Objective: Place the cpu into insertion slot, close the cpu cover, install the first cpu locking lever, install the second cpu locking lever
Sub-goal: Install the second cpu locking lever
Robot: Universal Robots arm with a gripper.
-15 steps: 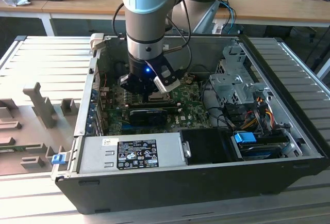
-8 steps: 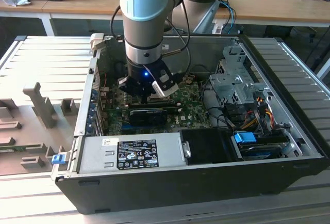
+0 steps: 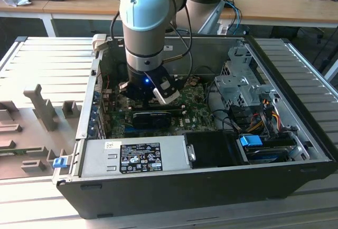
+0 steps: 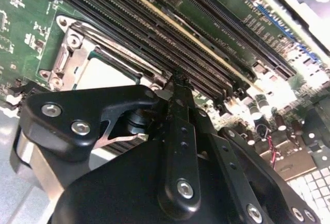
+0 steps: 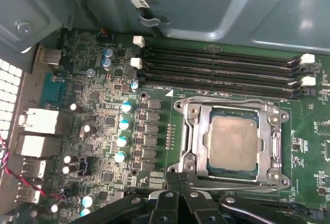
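Pinching together, gripper point(image 5: 177, 178) fingertips beside cpu cover point(image 5: 233, 146)

Open computer case point(image 3: 296, 134); green motherboard point(image 5: 93, 131)

The open top of the computer case point(image 3: 296, 129) is the way in, and the arm comes down through it at the middle. The power supply point(image 3: 134, 155) closes off the near side; the drive cage point(image 3: 237, 84) with its cable bundle point(image 3: 264, 110) crowds the exterior view's right. On the motherboard point(image 5: 98, 126), the rows of memory slots point(image 5: 216, 72) run along one side of the cpu cover point(image 5: 232, 144), which lies flat around the cpu point(image 5: 233, 144). Capacitors point(image 5: 124, 131) stand upright beside it (low, but proud of the board). The gripper point(image 5: 178, 177) sits at the socket's corner, apparently closed; above the cpu, the air is free.
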